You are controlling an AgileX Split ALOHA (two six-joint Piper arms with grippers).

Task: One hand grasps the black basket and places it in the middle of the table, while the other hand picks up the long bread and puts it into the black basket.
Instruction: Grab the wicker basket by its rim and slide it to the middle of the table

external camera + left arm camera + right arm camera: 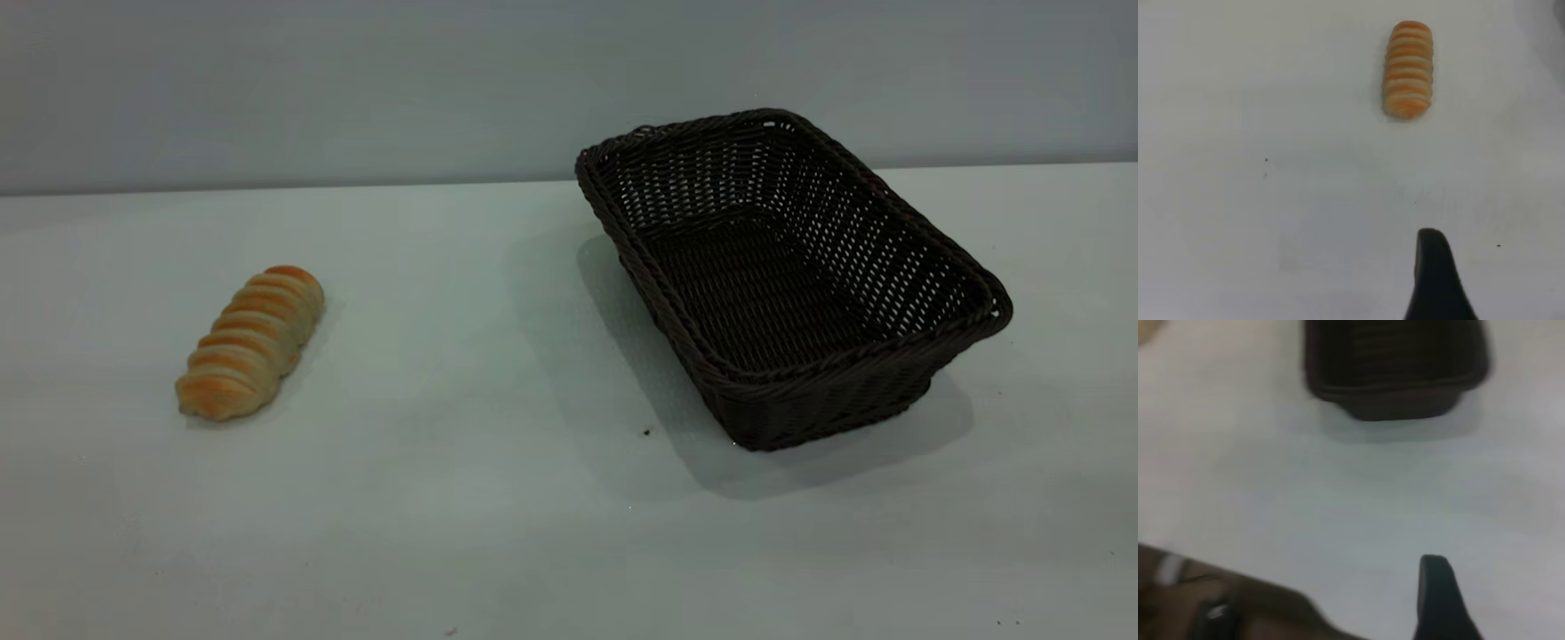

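From the exterior view, the small golden-orange long bread (251,342) with pale ridged segments lies toward the left edge of the plain white-grey table (462,498), well apart from the large dark woven wicker black basket (787,276), which stands empty toward the far right; neither arm appears here. In the left wrist view, one dark fingertip (1436,277) of the left gripper shows, apart from the bread (1408,69). In the right wrist view, one fingertip (1439,597) of the right gripper shows, apart from the basket (1395,367); whether either gripper is spread or pressed together cannot be told.

- The black basket (920,244) was dark brown-black openwork weave with a braided rim.
- The long bread (251,342) showed golden-orange and cream stripes.
- The table (462,498) was white-grey with dark specks.
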